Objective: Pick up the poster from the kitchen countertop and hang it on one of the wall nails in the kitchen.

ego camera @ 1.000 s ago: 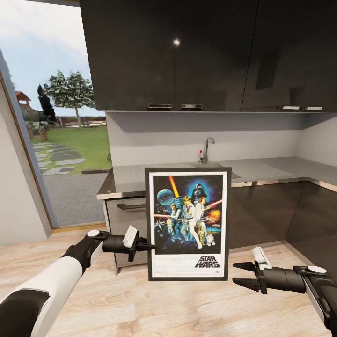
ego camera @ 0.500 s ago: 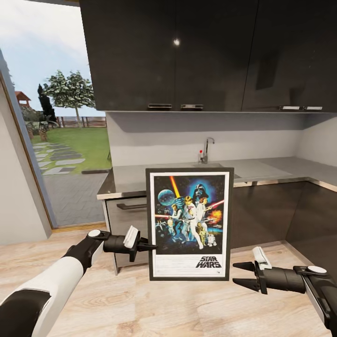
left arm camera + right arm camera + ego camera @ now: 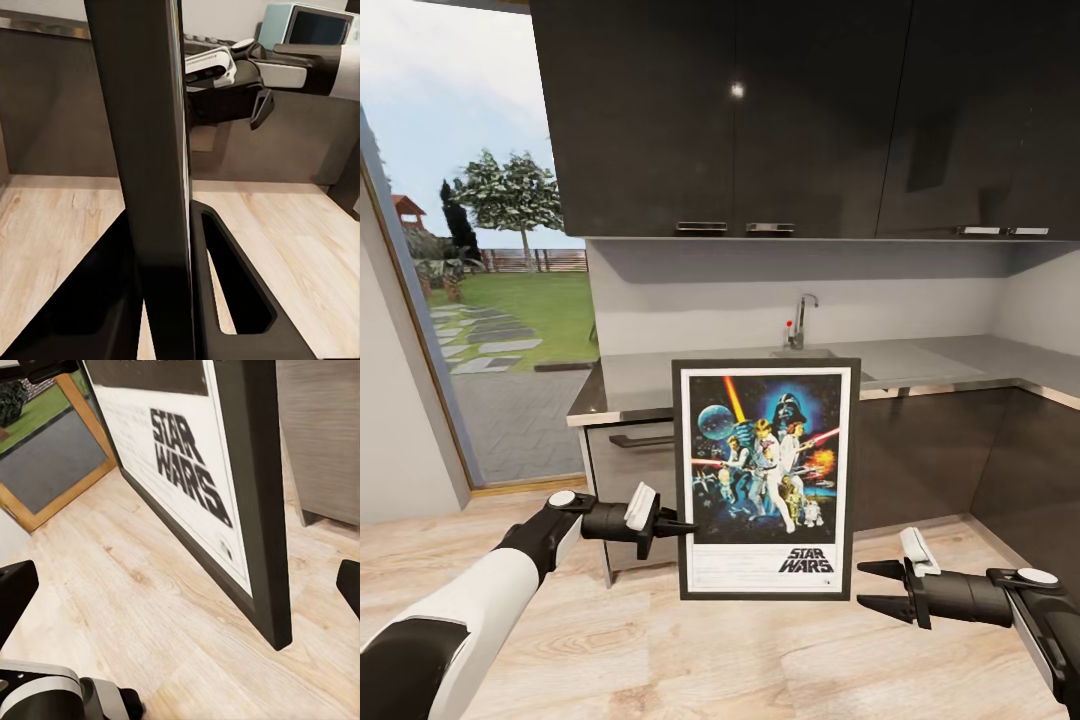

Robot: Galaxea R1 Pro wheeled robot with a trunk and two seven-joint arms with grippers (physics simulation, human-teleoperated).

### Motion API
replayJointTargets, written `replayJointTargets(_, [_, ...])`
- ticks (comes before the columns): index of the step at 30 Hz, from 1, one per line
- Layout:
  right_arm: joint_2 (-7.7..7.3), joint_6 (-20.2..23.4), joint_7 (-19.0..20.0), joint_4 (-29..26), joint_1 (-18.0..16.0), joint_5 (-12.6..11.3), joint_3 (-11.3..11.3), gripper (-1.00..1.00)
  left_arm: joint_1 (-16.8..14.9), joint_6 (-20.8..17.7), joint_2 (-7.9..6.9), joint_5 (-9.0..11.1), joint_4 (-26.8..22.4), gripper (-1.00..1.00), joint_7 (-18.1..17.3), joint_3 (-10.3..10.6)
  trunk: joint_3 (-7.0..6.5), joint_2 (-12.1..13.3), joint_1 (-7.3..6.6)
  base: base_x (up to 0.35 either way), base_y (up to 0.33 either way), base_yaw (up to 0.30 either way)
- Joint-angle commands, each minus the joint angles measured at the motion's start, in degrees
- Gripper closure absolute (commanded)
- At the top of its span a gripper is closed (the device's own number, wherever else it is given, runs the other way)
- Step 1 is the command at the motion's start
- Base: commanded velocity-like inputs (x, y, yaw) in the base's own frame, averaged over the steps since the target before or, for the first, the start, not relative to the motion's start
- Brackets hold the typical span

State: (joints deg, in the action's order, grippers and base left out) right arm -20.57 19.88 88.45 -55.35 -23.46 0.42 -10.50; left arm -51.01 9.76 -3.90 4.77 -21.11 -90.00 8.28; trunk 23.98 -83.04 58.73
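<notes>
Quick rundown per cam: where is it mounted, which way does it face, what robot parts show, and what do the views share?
Head: on the head, facing the kitchen countertop; both arms, left gripper, right gripper.
Left wrist: near the left gripper, looking along the poster's edge; the right arm beyond.
Right wrist: near the right gripper, facing the poster's lower front corner over wood floor.
Shared: all three show the poster.

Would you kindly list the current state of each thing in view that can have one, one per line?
Poster: upright, off the countertop, held at its left edge.
Left gripper: shut on the poster's frame.
Right gripper: open, holding nothing, beside the poster's lower right corner.
Upper cabinets: doors closed.
Drawer: closed.
Tap: no water visible.
</notes>
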Motion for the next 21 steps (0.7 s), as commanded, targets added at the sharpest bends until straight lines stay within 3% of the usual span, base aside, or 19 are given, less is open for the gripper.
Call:
replayJointTargets(1, [0.01, 0.6, 0.23, -0.02, -0.03, 0.04, -0.05, -1.0, -0.05, 0.79, -0.06, 0.5, 0.01, 1.0, 0.0, 0.41, 0.07, -0.04, 0.0, 0.0, 0.0, 0.0])
replayJointTargets(21, [0.01, 0.6, 0.23, -0.02, -0.04, 0.02, -0.05, -1.0, -0.05, 0.79, 1.72, 0.5, 0.01, 1.0, 0.0, 0.34, 0.07, -0.04, 0.0, 0.0, 0.0, 0.0])
